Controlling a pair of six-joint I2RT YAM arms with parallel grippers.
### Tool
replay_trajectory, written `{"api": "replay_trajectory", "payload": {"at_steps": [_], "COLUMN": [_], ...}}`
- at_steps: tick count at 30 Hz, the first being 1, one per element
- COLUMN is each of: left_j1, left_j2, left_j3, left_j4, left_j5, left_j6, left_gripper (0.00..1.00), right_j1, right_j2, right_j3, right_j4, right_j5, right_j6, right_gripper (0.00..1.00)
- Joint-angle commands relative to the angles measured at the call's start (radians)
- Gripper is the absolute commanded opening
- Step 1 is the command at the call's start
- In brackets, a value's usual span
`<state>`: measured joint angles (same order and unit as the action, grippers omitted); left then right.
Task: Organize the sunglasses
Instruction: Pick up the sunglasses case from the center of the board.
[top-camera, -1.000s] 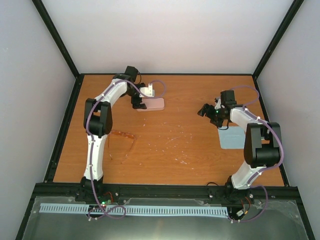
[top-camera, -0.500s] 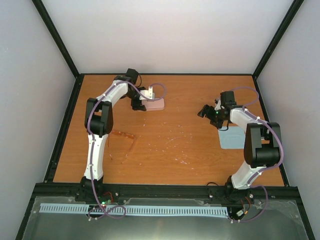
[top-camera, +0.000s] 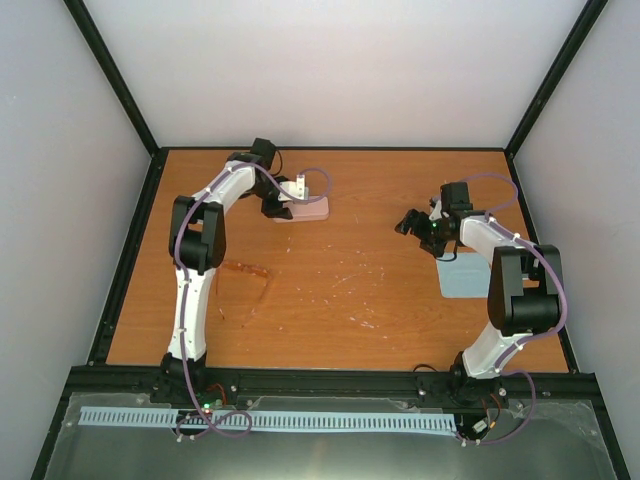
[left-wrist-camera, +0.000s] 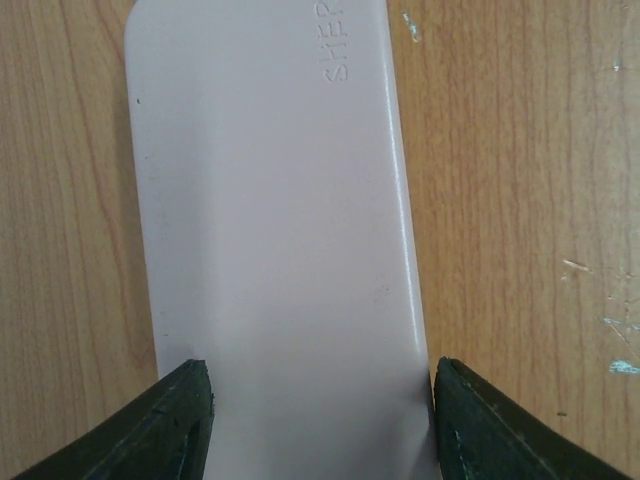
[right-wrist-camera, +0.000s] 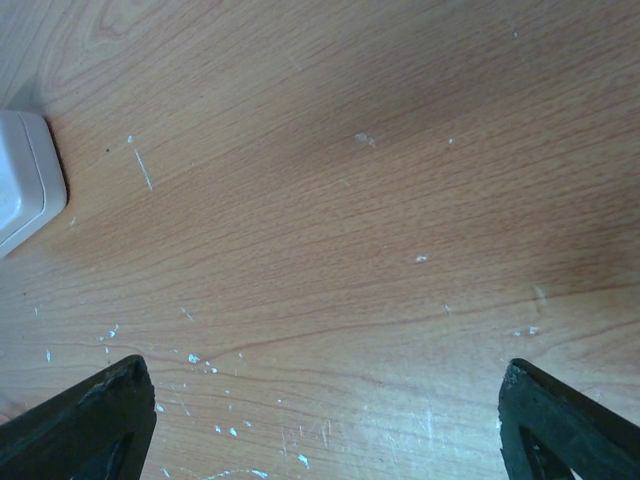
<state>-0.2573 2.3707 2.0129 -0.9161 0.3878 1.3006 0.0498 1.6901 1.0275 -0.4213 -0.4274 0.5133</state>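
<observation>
We see the left pincer (top-camera: 279, 208) closing on the pale pink, rounded rectangular plastic case (top-camera: 308, 208). In the left wrist view its dark left finger is over the case's lid and the right one is at a long side at the near end. The rest of the case runs straight ahead of the fingertips, flat on the orange-brown wooden table (top-camera: 350, 190), with embossed lettering on the far end of its lid.

The right pincer (top-camera: 408, 224) is wide open and holds nothing. In the right wrist view its fingertips (right-wrist-camera: 95, 410) sit at the two lower corners, with only bare, scuffed wood between them. A pale rounded corner, which we take to be the case, shows far off to this pincer's left. The flat light blue cloth (top-camera: 462, 278) lies behind the right pincer on the base side, partly under that arm.

The small sunglasses (top-camera: 246, 270), with a thin translucent amber-brown frame, lie on the table well apart from both pincers. They are behind the left pincer, toward the arm bases and just beside the left arm's lower link. We cannot tell whether their temples are folded.
</observation>
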Motion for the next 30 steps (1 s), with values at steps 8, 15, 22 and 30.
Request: {"api": "replay_trajectory", "payload": {"at_steps": [8, 15, 22, 30], "left_j1": [0.006, 0.012, 0.018, 0.034], "left_j2": [0.018, 0.010, 0.011, 0.014], "left_j3": [-0.076, -0.052, -0.044, 0.007], "left_j4": [-0.027, -0.009, 0.042, 0.044], "left_j5": [0.020, 0.045, 0.033, 0.061], "left_j6": [-0.021, -0.066, -0.060, -0.058], "left_gripper": [0.52, 0.83, 0.88, 0.89], "right_j1": [-0.002, -0.002, -0.002, -0.002], "right_j2": [0.009, 0.009, 0.014, 0.013], "right_j3": [0.014, 0.012, 0.010, 0.002], "right_j4": [0.004, 0.004, 0.013, 0.022], "right_j5": [-0.014, -0.015, -0.022, -0.020], "right_j6": [0.009, 0.013, 0.019, 0.029], "right_gripper": [0.90, 0.91, 0.92, 0.92]}}
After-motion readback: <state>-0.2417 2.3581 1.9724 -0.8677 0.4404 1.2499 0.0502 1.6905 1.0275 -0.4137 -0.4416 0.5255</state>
